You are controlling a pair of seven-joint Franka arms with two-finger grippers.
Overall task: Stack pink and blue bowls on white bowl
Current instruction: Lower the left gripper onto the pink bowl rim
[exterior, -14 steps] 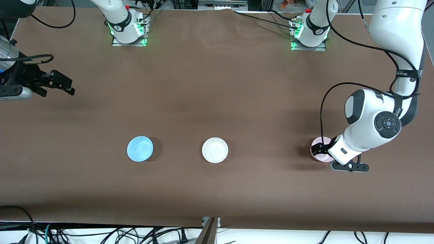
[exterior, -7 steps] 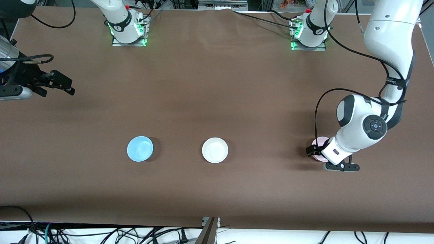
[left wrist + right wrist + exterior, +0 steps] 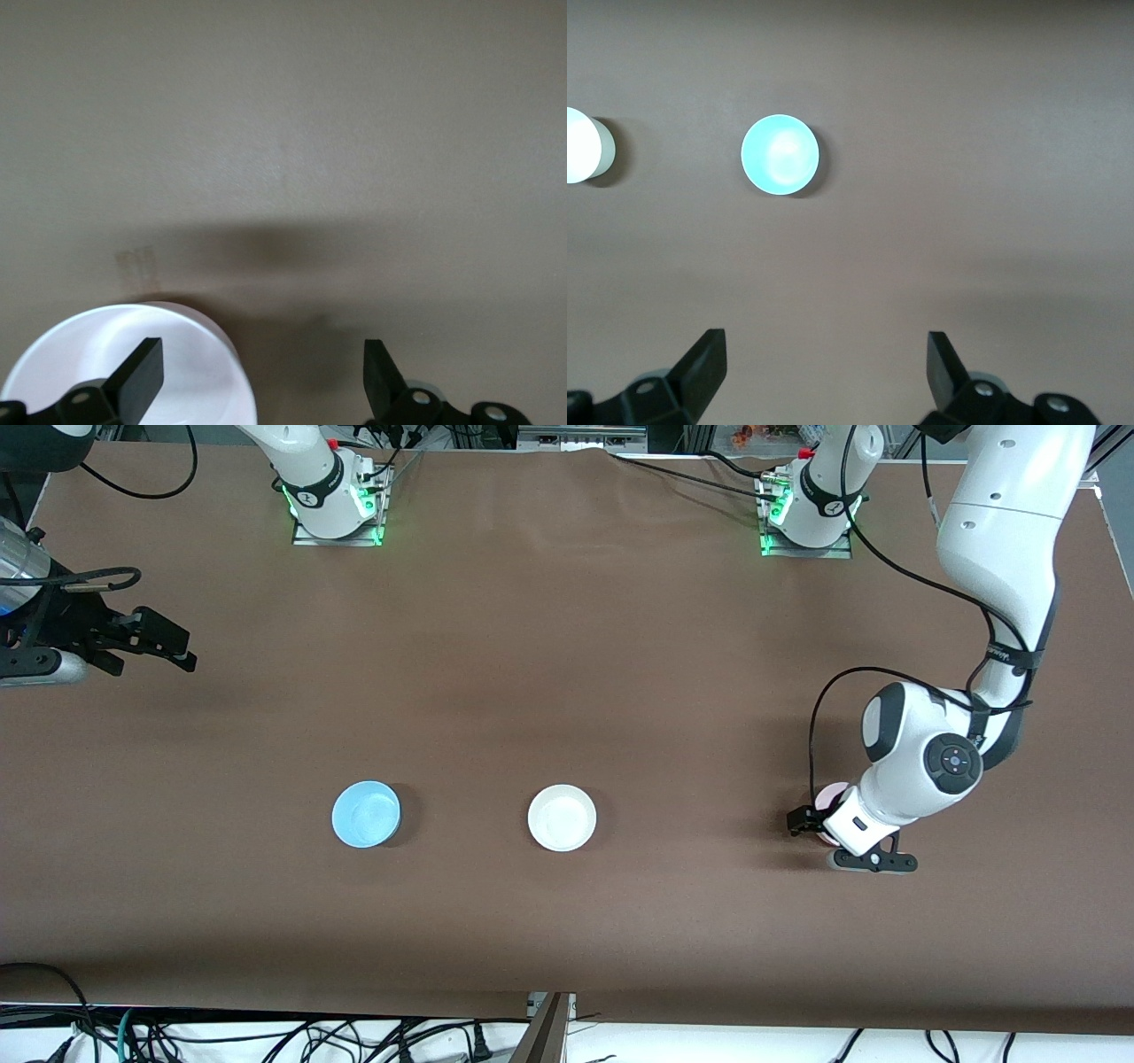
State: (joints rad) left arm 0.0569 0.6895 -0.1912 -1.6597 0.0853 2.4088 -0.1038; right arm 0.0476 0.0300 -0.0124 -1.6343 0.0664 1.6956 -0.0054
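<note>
The pink bowl (image 3: 833, 794) sits on the table toward the left arm's end, mostly covered by the left arm's hand. My left gripper (image 3: 808, 820) is low over it and open. In the left wrist view the bowl (image 3: 106, 372) looks pale; one finger (image 3: 142, 376) is over its inside and the other (image 3: 381, 376) is outside the rim, so my left gripper (image 3: 261, 359) straddles the rim. The white bowl (image 3: 562, 817) stands mid-table and the blue bowl (image 3: 366, 814) beside it toward the right arm's end. My right gripper (image 3: 151, 646) waits open and empty in the air at that end.
The right wrist view shows the blue bowl (image 3: 780, 153), part of the white bowl (image 3: 580, 146) and my right gripper (image 3: 826, 350) over bare brown table (image 3: 567, 646). Both arm bases (image 3: 337, 505) stand along the table's edge farthest from the front camera.
My left arm has lowered its gripper almost straight down over the pink bowl. The bowls and right arm have not moved.
</note>
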